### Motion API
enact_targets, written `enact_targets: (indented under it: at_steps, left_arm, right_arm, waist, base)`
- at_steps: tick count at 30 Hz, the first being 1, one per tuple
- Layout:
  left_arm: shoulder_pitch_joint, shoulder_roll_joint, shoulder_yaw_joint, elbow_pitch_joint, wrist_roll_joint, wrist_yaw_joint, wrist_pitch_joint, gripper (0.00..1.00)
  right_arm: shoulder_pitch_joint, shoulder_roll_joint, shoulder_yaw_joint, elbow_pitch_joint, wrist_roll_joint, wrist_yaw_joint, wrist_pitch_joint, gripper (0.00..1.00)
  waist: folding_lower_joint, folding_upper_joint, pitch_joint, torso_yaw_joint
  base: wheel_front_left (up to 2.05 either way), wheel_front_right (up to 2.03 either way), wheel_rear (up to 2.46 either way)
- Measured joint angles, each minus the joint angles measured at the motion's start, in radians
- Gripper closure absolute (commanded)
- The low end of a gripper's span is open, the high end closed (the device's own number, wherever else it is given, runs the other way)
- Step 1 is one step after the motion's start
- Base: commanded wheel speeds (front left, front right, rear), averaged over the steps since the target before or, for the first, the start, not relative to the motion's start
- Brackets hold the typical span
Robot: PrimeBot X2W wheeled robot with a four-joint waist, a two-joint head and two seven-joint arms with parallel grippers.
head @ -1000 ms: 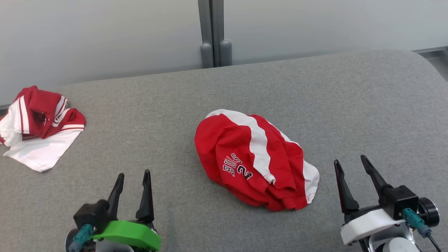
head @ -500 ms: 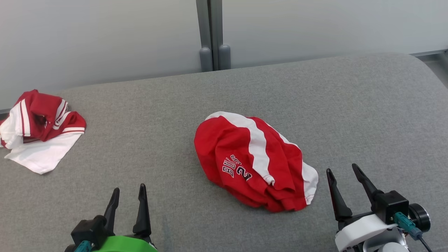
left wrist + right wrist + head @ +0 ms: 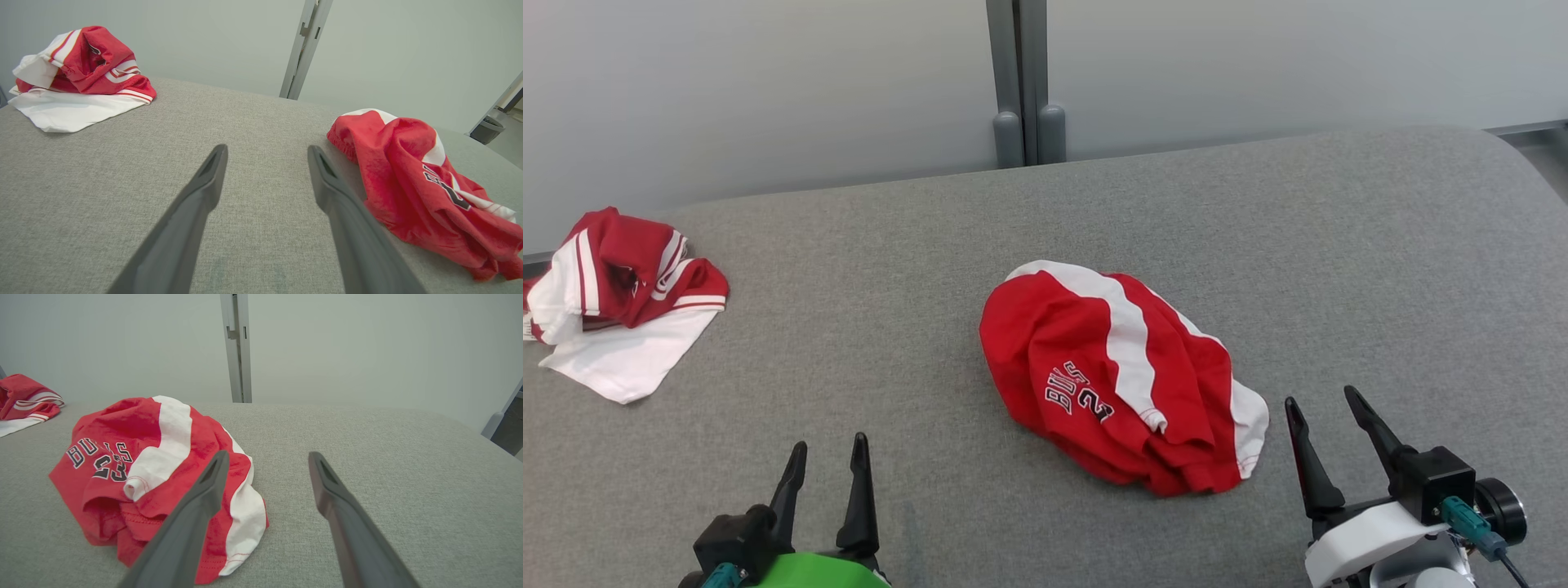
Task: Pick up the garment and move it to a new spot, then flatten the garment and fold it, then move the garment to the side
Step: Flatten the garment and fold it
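My left gripper (image 3: 830,441) and right gripper (image 3: 1319,395) stood wide open, empty; the garment (image 3: 1094,359) looked light, soft, limp. I judged its bunched near edge the best hold

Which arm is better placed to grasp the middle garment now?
Right, likely. The right gripper, open, is close beside the white-edged end of the garment; the left gripper, also open, stands farther from it.

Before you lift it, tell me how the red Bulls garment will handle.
The red Bulls garment lies crumpled in folds, so it will probably drape limply when lifted. Thin-looking fabric suggests little weight. Pushed across the grey upholstery, it would likely bunch, not slide.
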Motion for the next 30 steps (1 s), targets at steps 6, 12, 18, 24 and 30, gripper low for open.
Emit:
enact_targets:
  at_steps: [6, 12, 18, 24, 30]
  left_arm:
    - [0.0, -0.001, -0.006, 0.004, -0.003, -0.001, 0.0, 0.0]
    - [-0.001, -0.001, -0.012, -0.017, -0.006, -0.001, 0.0, 0.0]
    - [-0.013, -0.001, -0.029, -0.025, -0.013, 0.001, 0.0, 0.0]
    - [-0.031, -0.002, -0.049, -0.023, -0.019, 0.001, 0.0, 0.0]
    - [-0.044, -0.002, -0.055, -0.02, -0.024, 0.004, 0.0, 0.0]
  right_arm:
    - [0.0, 0.0, -0.002, 0.0, 0.0, 0.0, 0.0, 0.0]
    - [-0.01, -0.001, 0.054, 0.006, -0.013, 0.0, 0.0, 0.0]
    - [-0.086, 0.001, 0.159, 0.037, -0.025, 0.0, 0.0, 0.0]
    - [-0.16, 0.0, 0.223, 0.198, -0.025, 0.0, 0.0, 0.0]
    - [-0.23, 0.0, 0.267, 0.364, -0.014, 0.0, 0.0, 0.0]
  waist:
    - [0.0, 0.0, 0.0, 0.003]
    - [0.0, 0.0, 0.004, 0.013]
    - [0.0, 0.0, 0.017, 0.033]
    - [0.0, 0.0, 0.032, 0.071]
    - [0.0, 0.0, 0.052, 0.116]
  base:
    - [0.0, 0.0, 0.0]
    - [0.0, 0.0, 0.0]
    - [0.0, 0.0, 0.0]
    - [0.0, 0.0, 0.0]
    - [0.0, 0.0, 0.0]
